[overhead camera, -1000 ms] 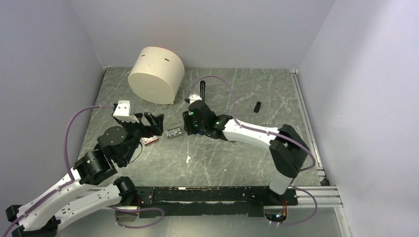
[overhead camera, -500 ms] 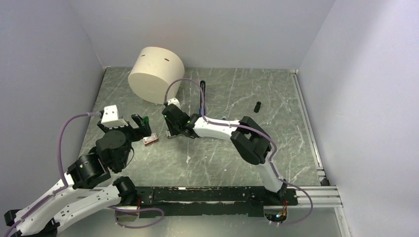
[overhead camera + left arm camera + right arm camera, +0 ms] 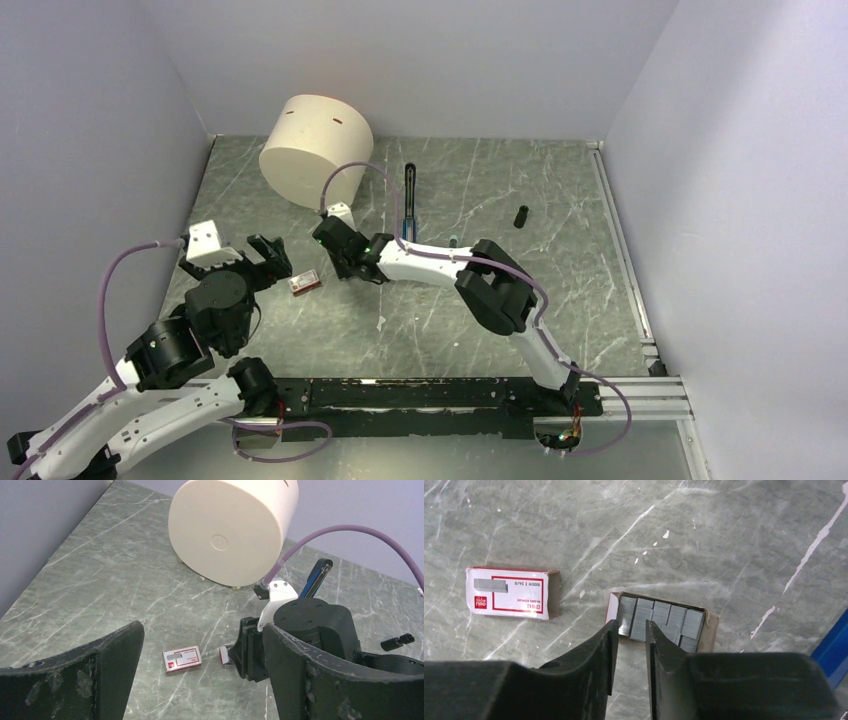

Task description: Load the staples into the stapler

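The staples (image 3: 659,621) lie as grey ribbed strips in an open cardboard tray on the table. Their red-and-white box sleeve (image 3: 511,598) lies apart to the left of the tray; the same sleeve (image 3: 305,283) shows in the top view. My right gripper (image 3: 630,630) hangs over the tray's near left corner, jaws open only a narrow gap, one strip showing just past the tips. My left gripper (image 3: 202,645) stands wide open and empty, back from the sleeve (image 3: 182,659). The blue stapler (image 3: 410,192) lies farther back, with its blue edge (image 3: 831,650) at the lower right.
A big beige cylinder (image 3: 315,150) stands at the back left. A small black cylinder (image 3: 521,216) lies to the right. A tiny pale scrap (image 3: 380,322) sits on the marble in front. Grey walls close in the left, back and right sides.
My right gripper has swung left over the staple tray, covering it from above, and its jaws have narrowed. My left arm has drawn back to the left, still wide open.
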`<move>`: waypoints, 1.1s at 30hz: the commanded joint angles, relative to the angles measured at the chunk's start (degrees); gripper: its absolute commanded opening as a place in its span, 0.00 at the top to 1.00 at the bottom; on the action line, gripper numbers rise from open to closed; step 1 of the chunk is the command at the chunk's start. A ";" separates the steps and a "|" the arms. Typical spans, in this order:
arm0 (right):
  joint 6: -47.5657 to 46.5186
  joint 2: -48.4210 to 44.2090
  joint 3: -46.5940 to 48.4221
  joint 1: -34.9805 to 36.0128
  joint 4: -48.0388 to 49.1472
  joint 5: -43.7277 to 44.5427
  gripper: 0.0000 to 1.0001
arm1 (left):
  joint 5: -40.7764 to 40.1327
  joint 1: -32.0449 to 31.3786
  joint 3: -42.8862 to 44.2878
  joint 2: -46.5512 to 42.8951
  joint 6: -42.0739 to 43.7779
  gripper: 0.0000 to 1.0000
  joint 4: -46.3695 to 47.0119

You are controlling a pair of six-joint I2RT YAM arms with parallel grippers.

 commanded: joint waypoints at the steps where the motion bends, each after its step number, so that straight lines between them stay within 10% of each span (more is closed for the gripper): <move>1: 0.84 1.49 1.69 0.06 -1.09 2.71 0.72 | -2.94 -0.14 1.42 0.13 -1.04 0.07 -1.50; 33: 1.89 4.79 4.89 -0.08 -2.93 1.01 0.65 | 0.78 -0.10 1.29 3.28 1.16 0.08 -0.02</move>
